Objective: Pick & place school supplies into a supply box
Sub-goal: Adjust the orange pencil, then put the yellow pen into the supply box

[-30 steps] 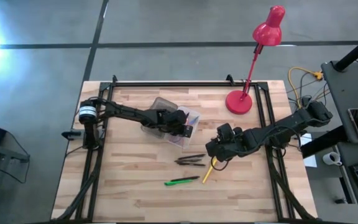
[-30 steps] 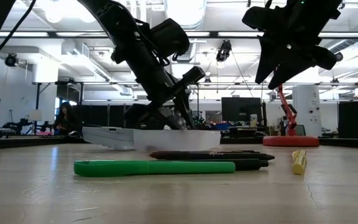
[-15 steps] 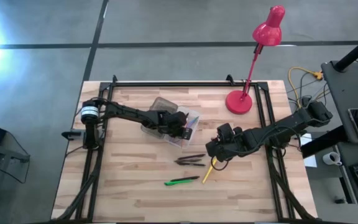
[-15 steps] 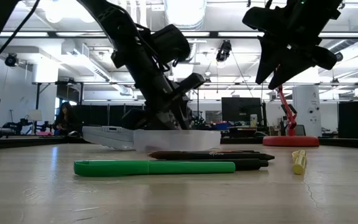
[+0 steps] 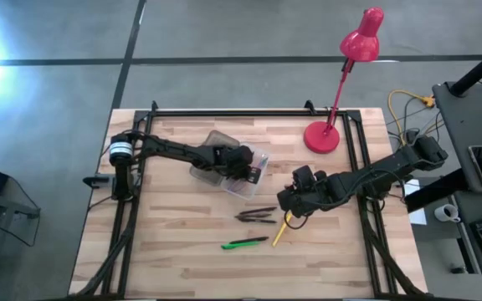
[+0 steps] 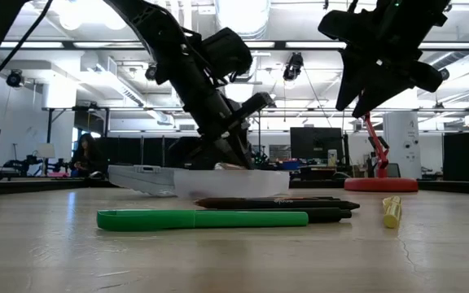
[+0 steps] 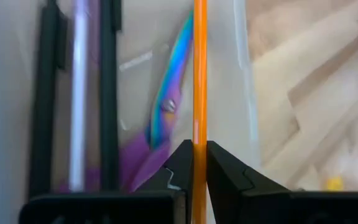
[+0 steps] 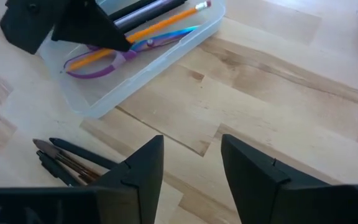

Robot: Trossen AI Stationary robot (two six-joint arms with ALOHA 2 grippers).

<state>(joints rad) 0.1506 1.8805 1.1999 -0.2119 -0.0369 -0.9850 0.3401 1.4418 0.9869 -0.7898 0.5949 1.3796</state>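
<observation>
Landmark: the small translucent plastic supply box (image 5: 239,174), lying at a slant near the middle of the pale wooden tabletop (image 5: 174,242), its lid (image 5: 210,144) folded open on the left side. Left hand (image 5: 243,166) is down inside the box; in its wrist view the two dark fingertips (image 7: 180,163) are pressed together on a thin orange pencil (image 7: 199,81), pinching it. The same view shows iridescent-bladed scissors with purple handles (image 7: 166,106) and dark pens (image 7: 109,87) lying in the box beside the pencil; the pen ends run out of frame. From overhead the arm covers most of the box contents, so they are hard to make out there. Right hand (image 5: 292,203) hangs above the tabletop to the lamp side of the box, apart from it, fingers spread and holding nothing. Its wrist view looks at the box with pencil, scissors and pens inside, and at the left hand as a dark block over one end. Outside the box, on the near side: a cluster of dark and brownish pens (image 5: 256,215), a short yellow pencil-like item (image 5: 279,232) partly under the right hand, and a green pen (image 5: 244,243) nearest the tabletop's front edge. Red desk lamp (image 5: 325,134) stands beyond the box toward the far right corner.
</observation>
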